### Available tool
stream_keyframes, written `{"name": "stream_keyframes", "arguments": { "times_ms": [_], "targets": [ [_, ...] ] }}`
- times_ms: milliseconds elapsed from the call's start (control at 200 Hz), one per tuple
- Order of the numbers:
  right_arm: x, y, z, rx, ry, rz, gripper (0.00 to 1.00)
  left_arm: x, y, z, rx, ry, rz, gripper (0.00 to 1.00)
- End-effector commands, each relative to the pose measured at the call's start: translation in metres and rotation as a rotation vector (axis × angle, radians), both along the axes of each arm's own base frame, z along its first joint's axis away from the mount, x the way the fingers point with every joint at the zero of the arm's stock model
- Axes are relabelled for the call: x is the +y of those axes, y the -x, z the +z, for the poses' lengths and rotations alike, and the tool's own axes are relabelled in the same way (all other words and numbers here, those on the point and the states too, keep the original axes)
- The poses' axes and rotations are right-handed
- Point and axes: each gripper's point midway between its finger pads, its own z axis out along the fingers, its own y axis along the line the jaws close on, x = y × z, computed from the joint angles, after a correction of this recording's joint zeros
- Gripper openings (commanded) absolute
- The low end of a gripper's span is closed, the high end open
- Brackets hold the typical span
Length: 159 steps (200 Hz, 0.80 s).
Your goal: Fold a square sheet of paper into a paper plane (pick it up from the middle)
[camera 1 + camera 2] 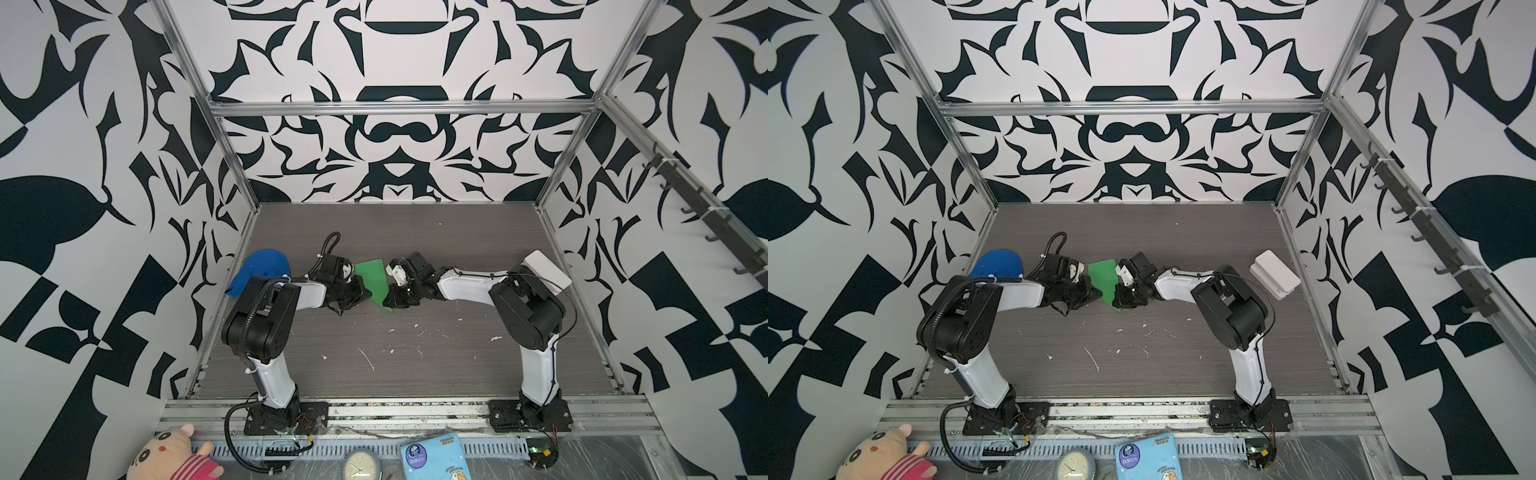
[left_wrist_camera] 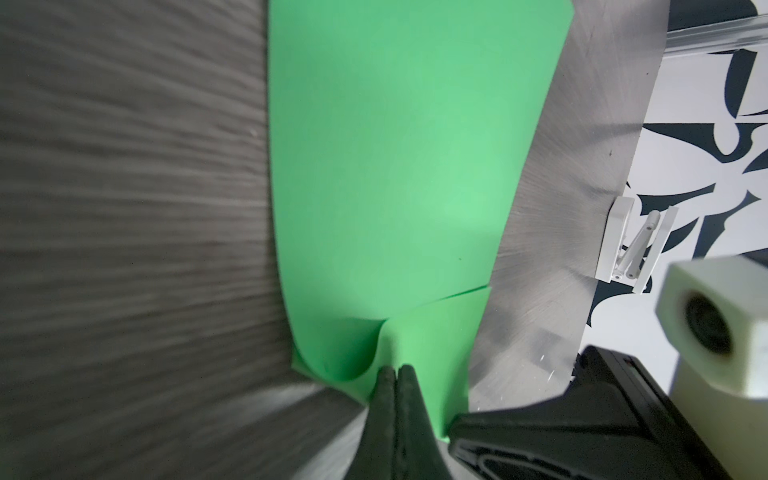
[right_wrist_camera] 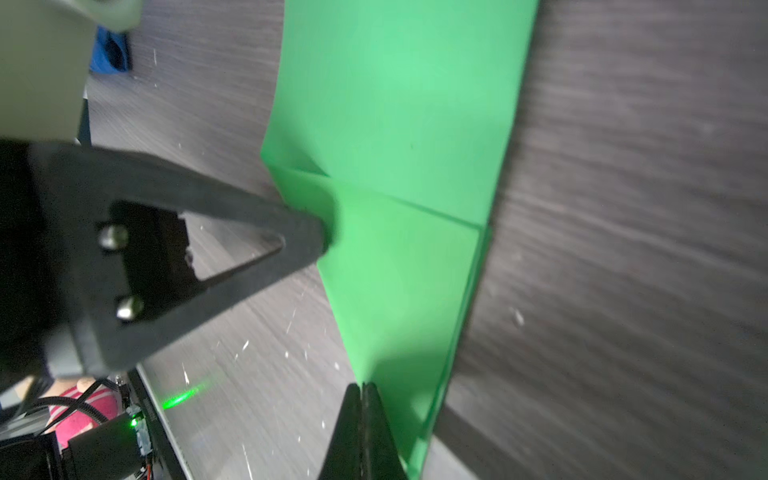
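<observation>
**Front ledge, 6 o'clock.** A pink-and-cream plush toy [image 1: 174, 457], a round clock [image 1: 361, 466] and a blue booklet [image 1: 434, 457] lie outside the work area and play no part in the job.

**Table.** The grey wood-grain table [image 1: 374, 365] carries white scuffs and no other loose parts on its near half.

**Centre.** The bright green sheet of thin paper [image 1: 371, 277] lies between the two arms on the table's middle. It is no longer a flat square: layered edges and a crease line show on it in both wrist views.

- The left gripper [image 2: 395, 376] has its jaws closed, pinching the sheet's 9 o'clock edge. The paper puckers just beside this pinch.
- The right gripper [image 3: 362, 390] has its jaws closed, pressing on the folded paper and sliding along it.

**Flanks.** A blue cloth cap [image 1: 262, 268] lies at 9 o'clock, well apart from the sheet. A white flat plastic case [image 1: 546, 270] lies at 3 o'clock.

**Assessment.**
- The work is part-way through folding, on an intermediate fold, and no dart shape is formed yet.
- The next move calls for the left gripper to release the sheet.
- The layers need to stay aligned and the sheet flat while the crease is pressed.
- Uneven pull could tear or skew the thin paper.
</observation>
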Motion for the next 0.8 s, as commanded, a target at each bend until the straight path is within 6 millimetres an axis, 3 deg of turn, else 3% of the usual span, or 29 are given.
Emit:
{"name": "stream_keyframes", "arguments": {
  "times_ms": [0,215,590,790],
  "targets": [
    [-0.007,0.000,0.015,-0.032,0.003,-0.010,0.00,0.021,0.015,-0.035,0.107,-0.121,0.045,0.01],
    [0.009,-0.007,0.036,-0.038,-0.067,-0.013,0.00,0.020,0.016,-0.035,0.108,-0.118,0.040,0.01],
    [0.027,-0.016,0.015,0.027,-0.046,-0.033,0.00,0.019,0.015,-0.037,0.118,-0.116,0.039,0.01],
    [0.024,-0.015,0.006,0.047,-0.021,-0.048,0.00,0.019,0.015,-0.037,0.118,-0.120,0.041,0.01]
  ]
}}
